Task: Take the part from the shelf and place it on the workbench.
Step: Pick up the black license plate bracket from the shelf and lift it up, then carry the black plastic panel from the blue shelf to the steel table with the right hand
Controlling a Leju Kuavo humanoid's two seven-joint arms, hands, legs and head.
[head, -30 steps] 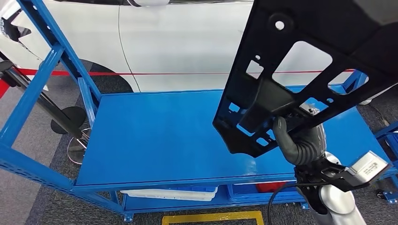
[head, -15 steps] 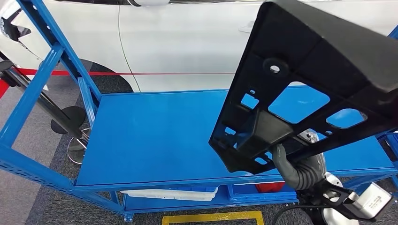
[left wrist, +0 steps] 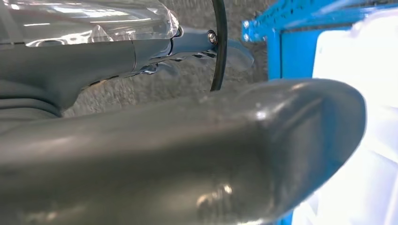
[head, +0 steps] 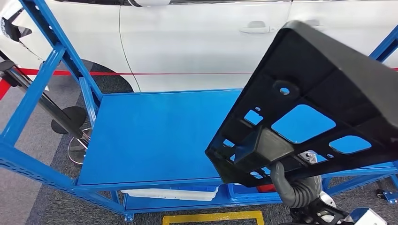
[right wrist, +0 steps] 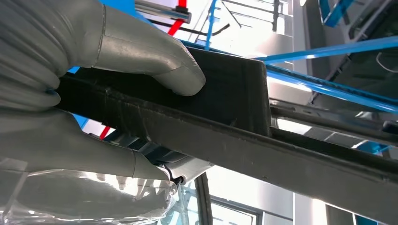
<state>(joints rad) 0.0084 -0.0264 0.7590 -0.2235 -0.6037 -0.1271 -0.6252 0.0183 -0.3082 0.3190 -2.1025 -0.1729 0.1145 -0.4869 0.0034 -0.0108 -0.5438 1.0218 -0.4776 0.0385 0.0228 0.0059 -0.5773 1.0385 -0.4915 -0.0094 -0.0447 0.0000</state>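
Right hand (head: 295,187) grips the black part (head: 319,98) by its lower rim, thumb (right wrist: 155,61) pressed on one face and fingers wrapped beneath, so the wide panel tilts up over the blue shelf (head: 155,136) (bare beneath it). Left hand is open and empty; it hangs by the frame.

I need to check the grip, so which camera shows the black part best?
The head view: it shows the black part almost whole, cut-outs included, raised above the blue shelf by the right hand. The right wrist view shows just the gripped edge, close up. The left wrist view shows none of it.
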